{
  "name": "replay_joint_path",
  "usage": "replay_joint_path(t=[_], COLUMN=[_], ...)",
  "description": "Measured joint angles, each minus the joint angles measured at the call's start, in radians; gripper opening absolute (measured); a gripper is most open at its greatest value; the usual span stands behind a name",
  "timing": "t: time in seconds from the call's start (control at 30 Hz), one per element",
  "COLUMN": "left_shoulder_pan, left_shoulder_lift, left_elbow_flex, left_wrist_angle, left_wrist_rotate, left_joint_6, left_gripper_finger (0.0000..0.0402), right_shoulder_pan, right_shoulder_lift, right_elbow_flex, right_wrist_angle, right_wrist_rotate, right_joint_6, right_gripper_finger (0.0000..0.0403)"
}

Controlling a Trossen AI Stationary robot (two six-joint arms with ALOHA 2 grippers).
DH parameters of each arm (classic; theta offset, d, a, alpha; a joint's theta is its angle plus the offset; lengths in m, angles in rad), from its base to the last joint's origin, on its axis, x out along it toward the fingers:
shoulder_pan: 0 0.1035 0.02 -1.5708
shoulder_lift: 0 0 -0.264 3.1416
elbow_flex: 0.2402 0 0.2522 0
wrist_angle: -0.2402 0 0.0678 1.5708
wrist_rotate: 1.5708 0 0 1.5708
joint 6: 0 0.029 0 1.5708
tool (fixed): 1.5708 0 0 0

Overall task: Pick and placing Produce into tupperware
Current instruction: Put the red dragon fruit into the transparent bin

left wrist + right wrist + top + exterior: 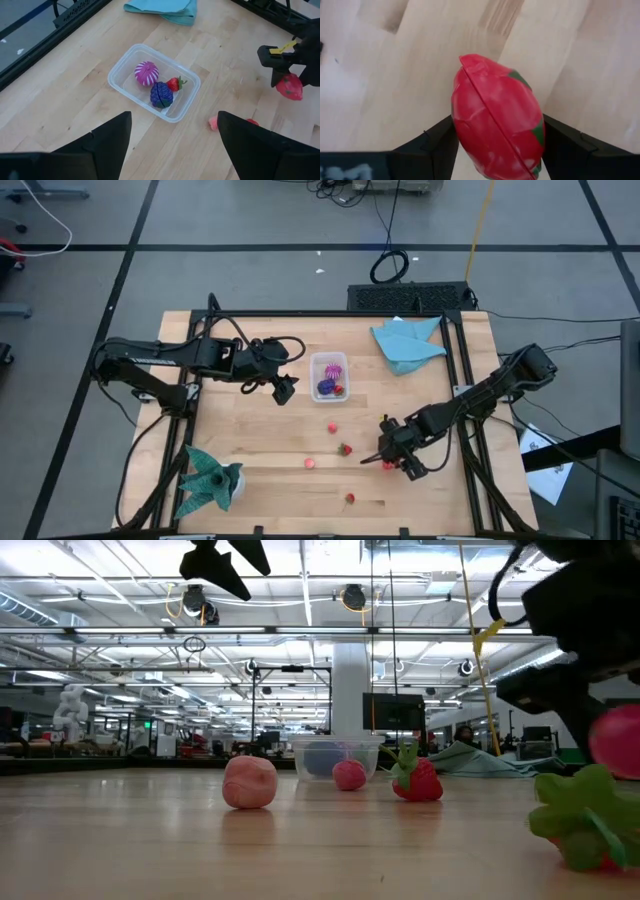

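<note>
The right gripper (388, 464) is low over the wooden table (260, 480), near its right side. Its two fingers squeeze a big oval red toy fruit (497, 122). The left gripper (284, 391) hangs just left of the clear tupperware tub (328, 375), with its fingers (105, 140) spread apart and nothing in them. In the tub lie a pink striped ball (146, 73), a purple berry (161, 94) and a small strawberry (174, 84). Four more small fruits sit loose on the table, two of them strawberries.
</note>
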Motion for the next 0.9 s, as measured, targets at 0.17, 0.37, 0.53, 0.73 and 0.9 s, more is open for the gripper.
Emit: replay_joint_path(t=[0.17, 0.37, 0.53, 0.73, 0.9], left_shoulder_pan=[0.0, 0.0, 0.008, 0.056, 0.138], left_shoulder_lift=[0.0, 0.0, 0.0, -0.001, -0.023], left_elbow_flex=[0.0, 0.0, 0.0, 0.0, 0.0], left_wrist_angle=[0.0, 0.0, 0.0, 0.0, -0.006], left_wrist_rotate=[0.0, 0.0, -0.001, -0.04, -0.049], left_joint_6=[0.0, 0.006, 0.026, 0.094, 0.181], left_gripper_finger=[0.0296, 0.0296, 0.0296, 0.0296, 0.0296], right_shoulder_pan=[-0.049, -0.134, -0.238, -0.376, -0.474], right_shoulder_lift=[0.0, -0.001, -0.001, -0.001, -0.001], right_elbow_flex=[0.064, 0.174, 0.263, 0.341, 0.355], right_wrist_angle=[-0.041, -0.104, -0.099, -0.004, 0.143], right_wrist_rotate=[0.008, 0.097, 0.114, 0.114, 0.108], right_joint_6=[-0.079, -0.218, -0.316, -0.377, -0.398], right_gripper_finger=[0.0235, 0.0237, 0.0237, 0.0237, 0.0237])
